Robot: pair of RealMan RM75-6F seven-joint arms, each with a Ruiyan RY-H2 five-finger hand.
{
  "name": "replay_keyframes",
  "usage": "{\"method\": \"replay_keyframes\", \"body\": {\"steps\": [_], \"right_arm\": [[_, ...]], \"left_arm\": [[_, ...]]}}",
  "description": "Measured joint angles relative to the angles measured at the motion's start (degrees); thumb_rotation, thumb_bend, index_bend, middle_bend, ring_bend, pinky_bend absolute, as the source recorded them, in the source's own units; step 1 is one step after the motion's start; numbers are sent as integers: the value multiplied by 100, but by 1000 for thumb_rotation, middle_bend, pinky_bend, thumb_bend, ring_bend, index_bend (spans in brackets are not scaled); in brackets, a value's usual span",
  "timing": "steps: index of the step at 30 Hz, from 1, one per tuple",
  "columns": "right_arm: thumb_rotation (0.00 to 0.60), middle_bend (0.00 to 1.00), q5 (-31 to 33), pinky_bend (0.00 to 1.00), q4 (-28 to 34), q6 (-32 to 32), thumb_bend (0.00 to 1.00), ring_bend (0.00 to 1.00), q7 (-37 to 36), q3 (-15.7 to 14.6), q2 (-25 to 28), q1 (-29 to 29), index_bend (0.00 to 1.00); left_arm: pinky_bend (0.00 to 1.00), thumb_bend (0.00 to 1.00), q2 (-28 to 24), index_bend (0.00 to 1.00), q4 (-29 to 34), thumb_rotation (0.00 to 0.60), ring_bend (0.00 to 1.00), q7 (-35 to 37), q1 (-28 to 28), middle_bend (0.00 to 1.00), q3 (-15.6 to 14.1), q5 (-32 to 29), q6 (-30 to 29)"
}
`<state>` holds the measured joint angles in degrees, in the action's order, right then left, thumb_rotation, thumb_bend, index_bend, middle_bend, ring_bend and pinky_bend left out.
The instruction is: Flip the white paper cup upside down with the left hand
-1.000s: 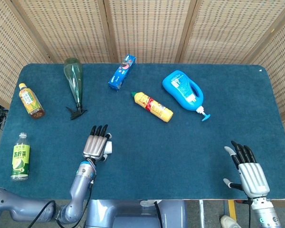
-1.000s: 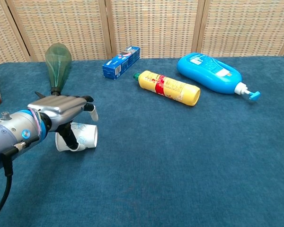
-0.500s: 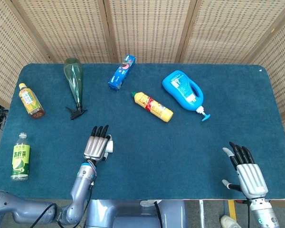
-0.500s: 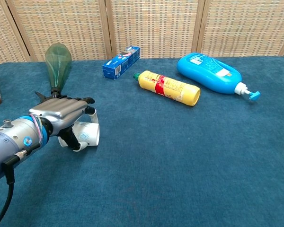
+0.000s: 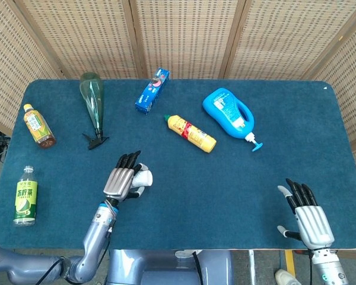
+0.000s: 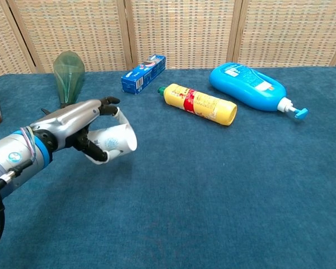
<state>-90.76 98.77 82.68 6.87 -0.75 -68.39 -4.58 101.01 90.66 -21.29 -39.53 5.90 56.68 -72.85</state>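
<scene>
My left robot hand (image 6: 81, 126) has the white paper cup (image 6: 115, 142) held in its fingers, thumb on the near side and index finger on the far side, so the cup is carried on its side, lifted clear of the blue surface (image 6: 224, 185) with its mouth facing right toward the middle of the table. I hold it around the body like this, I judge, because a grip on the wall leaves my wrist free to roll the cup over and bring the rim down flat. In the head view the same left robot hand (image 5: 123, 180) sits near the front edge, with the cup (image 5: 142, 177) peeking out to the right of the fingers. My right robot hand (image 5: 309, 217) hovers at the far front corner, fingers apart and holding nothing, well away from the job. The green spray bottle, the toothpaste box (image 6: 144, 73), the yellow bottle (image 6: 200, 104) and the blue detergent bottle (image 6: 247, 85) lie further back, clear of where the cup should land. Compared with a second ago, the cup has come up off the surface, where it was lying beside my fingers, and my left robot hand has moved up and a little to the right with it; the grip now looks firmer around it. The right robot hand has barely shifted.
</scene>
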Motion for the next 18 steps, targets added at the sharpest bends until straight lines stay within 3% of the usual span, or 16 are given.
{"method": "replay_keyframes", "body": {"steps": [5,11,18], "right_arm": [[600,0,5,0,-29,-11,77,0,61,-9,-37,5,0],[600,0,-7,0,-58,-17,76,0,76,-21,-61,8,0],[600,0,-11,0,-75,-31,76,0,94,-28,-71,5,0]], "left_arm": [[0,317,-25,383,-460,600,0,1755,213,0,-83,908,191],[0,298,-46,383,-973,600,0,3365,372,0,-202,1537,583],[0,297,17,383,-1713,600,0,4143,502,0,-336,2124,916]]}}
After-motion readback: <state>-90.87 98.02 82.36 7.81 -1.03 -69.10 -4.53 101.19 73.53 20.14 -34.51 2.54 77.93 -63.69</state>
